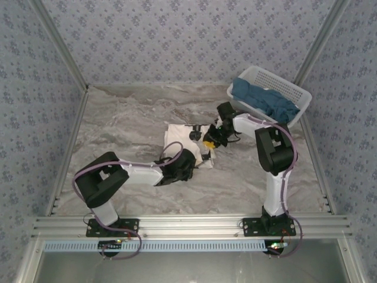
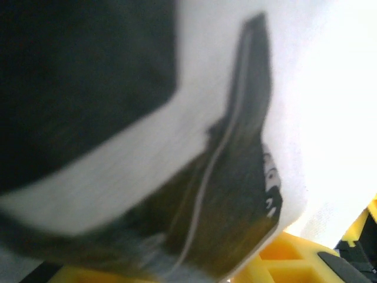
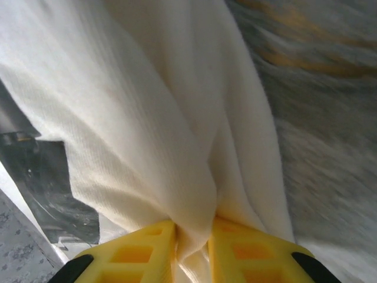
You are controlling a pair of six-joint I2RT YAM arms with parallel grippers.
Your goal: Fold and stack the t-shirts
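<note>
- Two yellow fingers (image 3: 141, 250) of the right gripper (image 3: 193, 233) are pinched on a gathered fold of the cream shirt (image 3: 147, 118). The cloth is squeezed into the narrow gap between them and fans out above.
- Seen from above, that gripper sits at the shirt's 3 o'clock edge.
- At the shirt's 5 o'clock corner, the left gripper (image 1: 187, 160) is down on the cloth. Its wrist view is a blur of white fabric and a dark patch close up, so I cannot tell whether its jaws are closed on anything.
- Between the two grippers, the cream shirt lies bunched near the middle of the table (image 1: 129, 124), with small black marks showing on top.
- Towards 1 o'clock from the right gripper, the teal shirts (image 1: 262, 100) are heaped in the white basket (image 1: 277, 79) at the table's far right corner.
</note>
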